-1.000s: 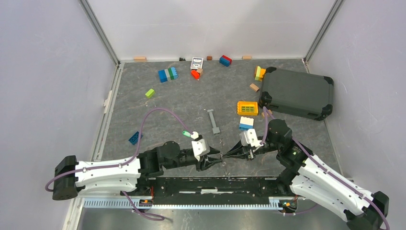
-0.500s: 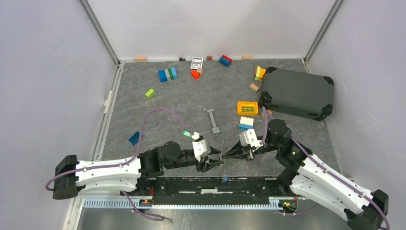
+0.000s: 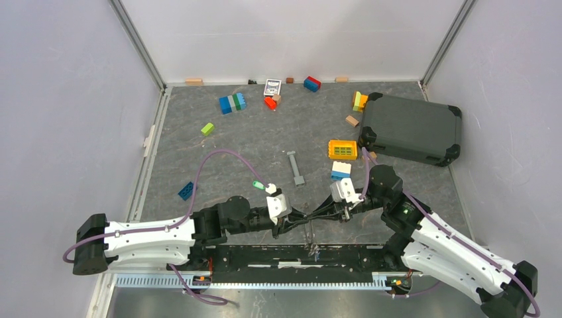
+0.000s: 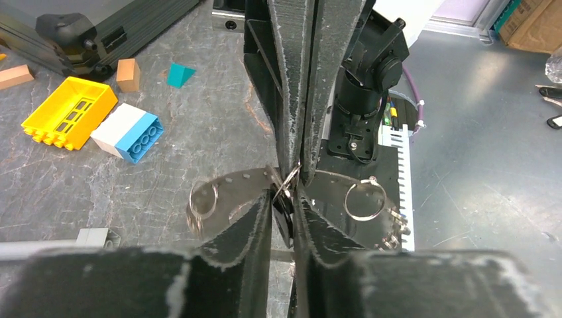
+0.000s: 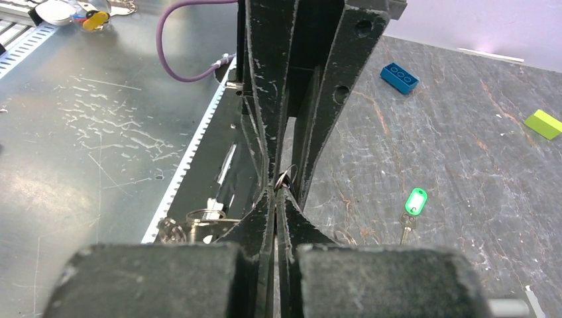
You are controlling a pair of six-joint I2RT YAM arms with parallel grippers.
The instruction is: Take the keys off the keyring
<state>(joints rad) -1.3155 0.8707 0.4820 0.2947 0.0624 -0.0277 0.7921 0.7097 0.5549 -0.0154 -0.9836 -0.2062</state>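
A: Where is the keyring sitting right now?
B: It isn't sitting. The keyring [image 4: 289, 177] is showing as a thin wire loop held up off the desk [image 3: 252, 142], right where the left jaws and the right jaws are meeting tip to tip, close to the arms' bases.
A: How are the jaws standing?
B: The right jaws are pressing fully together and pinching that wire. The left jaws are standing a sliver apart at the same loop, and I cannot tell whether they are gripping it or only touching it.
A: And the keys?
B: A silver bunch of keys [image 5: 199, 224] is dangling below the pinch, blurred. One green-headed key [image 5: 414, 202] is lying flat on the desk by itself, well apart from the ring.
A: Is any writing showing?
B: A small printed box [image 3: 272, 87] is lying by the far wall, its print too small to read. The blue-and-white brick [image 4: 126, 132] and the yellow grid block [image 4: 66, 112] are lying near each other, showing studs and slots
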